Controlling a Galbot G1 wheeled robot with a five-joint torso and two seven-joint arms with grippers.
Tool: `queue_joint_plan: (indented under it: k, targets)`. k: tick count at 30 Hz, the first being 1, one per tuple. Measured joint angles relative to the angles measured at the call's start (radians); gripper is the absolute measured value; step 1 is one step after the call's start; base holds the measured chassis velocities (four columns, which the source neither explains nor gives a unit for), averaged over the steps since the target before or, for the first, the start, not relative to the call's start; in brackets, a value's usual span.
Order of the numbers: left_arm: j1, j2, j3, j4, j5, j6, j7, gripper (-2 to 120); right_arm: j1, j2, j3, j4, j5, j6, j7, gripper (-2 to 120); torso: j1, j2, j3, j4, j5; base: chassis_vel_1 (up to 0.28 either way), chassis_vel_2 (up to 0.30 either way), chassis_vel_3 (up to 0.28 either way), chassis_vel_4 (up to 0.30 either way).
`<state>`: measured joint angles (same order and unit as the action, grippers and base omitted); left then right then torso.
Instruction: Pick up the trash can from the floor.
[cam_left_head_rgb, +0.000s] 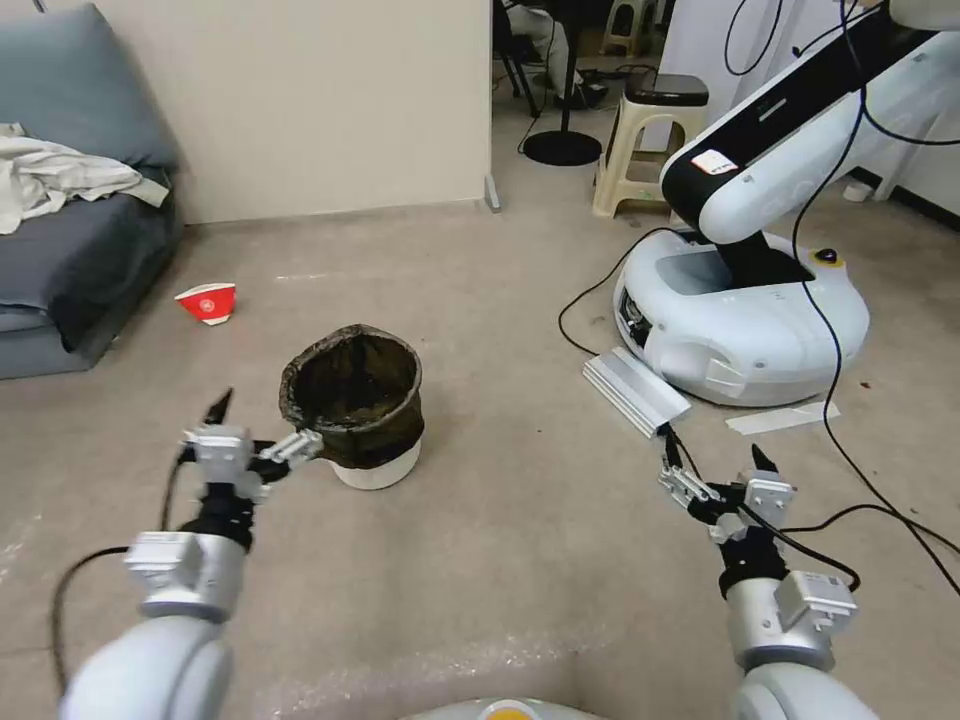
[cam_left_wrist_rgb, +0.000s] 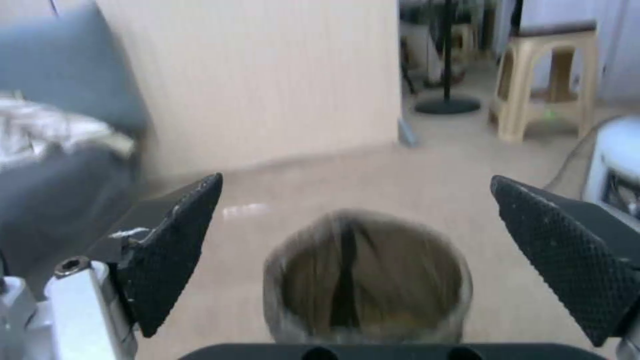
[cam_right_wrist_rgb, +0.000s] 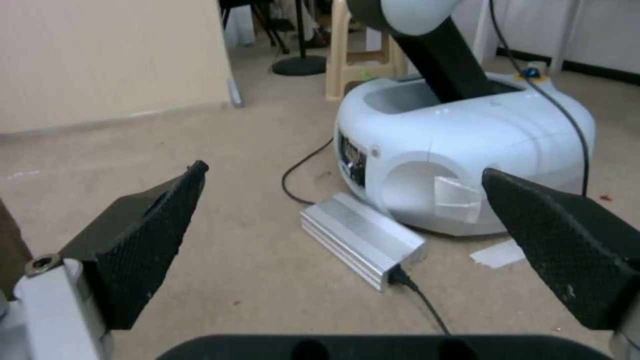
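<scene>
The trash can (cam_left_head_rgb: 352, 405), a small white bin lined with a crinkled dark bag folded over its rim, stands upright on the floor (cam_left_head_rgb: 500, 560) ahead and slightly left of me. My left gripper (cam_left_head_rgb: 265, 425) is open just to the can's near left, with both fingertips still well short of the bag. In the left wrist view the trash can (cam_left_wrist_rgb: 367, 280) lies blurred between and beyond the spread fingers (cam_left_wrist_rgb: 173, 250). My right gripper (cam_left_head_rgb: 714, 455) hangs open over bare floor, well to the right of the can, holding nothing.
A red-and-white paper cup (cam_left_head_rgb: 208, 302) lies tipped near a grey sofa (cam_left_head_rgb: 70, 250) at the left. Another robot's white base (cam_left_head_rgb: 745, 320), a silver box (cam_left_head_rgb: 635, 390) and black cables (cam_left_head_rgb: 870, 480) occupy the right. A beige stool (cam_left_head_rgb: 650, 140) stands behind.
</scene>
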<state>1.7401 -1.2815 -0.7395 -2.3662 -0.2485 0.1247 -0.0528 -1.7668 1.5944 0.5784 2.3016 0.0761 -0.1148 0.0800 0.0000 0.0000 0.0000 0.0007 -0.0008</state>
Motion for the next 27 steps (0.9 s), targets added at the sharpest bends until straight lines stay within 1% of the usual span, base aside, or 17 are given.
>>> queue_joint_plan:
  k: [1, 3, 4, 5, 8, 10, 23, 27]
  targets:
    - [0.003, 0.003, 0.001, 0.002, -0.005, 0.0, -0.002, 100, 0.0, 0.0, 0.004, -0.005, 0.001, 0.002, -0.009, 100, 0.0, 0.0, 0.0, -0.001, 0.0007, 0.0, 0.0, 0.0, 0.0]
    - [0.004, 0.003, 0.004, 0.007, -0.006, 0.001, -0.004, 100, 0.001, -0.001, 0.012, -0.012, 0.002, 0.004, -0.016, 100, 0.0, 0.0, 0.0, -0.0006, 0.0007, 0.0, 0.0, 0.0, 0.0]
    - [0.004, 0.002, 0.006, 0.01, -0.006, 0.001, -0.004, 100, 0.002, -0.001, 0.019, -0.013, 0.005, 0.005, -0.019, 100, 0.0, 0.0, 0.0, -0.0009, 0.0004, 0.0, 0.0, 0.0, 0.0]
    - [0.004, 0.001, 0.008, 0.014, -0.006, 0.001, -0.004, 100, 0.003, -0.001, 0.023, -0.014, 0.011, 0.005, -0.02, 100, 0.0, 0.0, 0.0, -0.0007, 0.001, 0.0, 0.0, 0.0, 0.0]
    - [0.003, -0.001, 0.014, 0.02, -0.006, 0.001, -0.004, 100, 0.004, -0.003, 0.029, -0.014, 0.017, 0.005, -0.021, 100, 0.0, 0.0, 0.0, -0.0008, 0.0004, 0.0, 0.0, 0.0, 0.0]
    - [0.002, -0.005, 0.022, 0.026, -0.002, -0.002, -0.004, 100, 0.006, -0.005, 0.035, -0.014, 0.019, 0.005, -0.024, 100, 0.0, 0.0, 0.0, -0.0008, 0.0008, 0.0, 0.0, 0.0, 0.0]
    - [0.005, -0.014, 0.023, 0.028, 0.01, -0.012, -0.003, 100, 0.013, -0.005, 0.028, -0.006, 0.019, 0.006, -0.026, 100, 0.0, 0.0, 0.0, -0.0007, 0.0008, 0.0, 0.0, 0.0, 0.0]
    - [0.006, -0.02, 0.022, 0.027, 0.034, -0.012, 0.011, 100, 0.014, -0.005, 0.029, -0.004, 0.019, 0.007, -0.026, 100, 0.0, 0.0, 0.0, -0.0008, 0.0008, 0.0, 0.0, 0.0, 0.0]
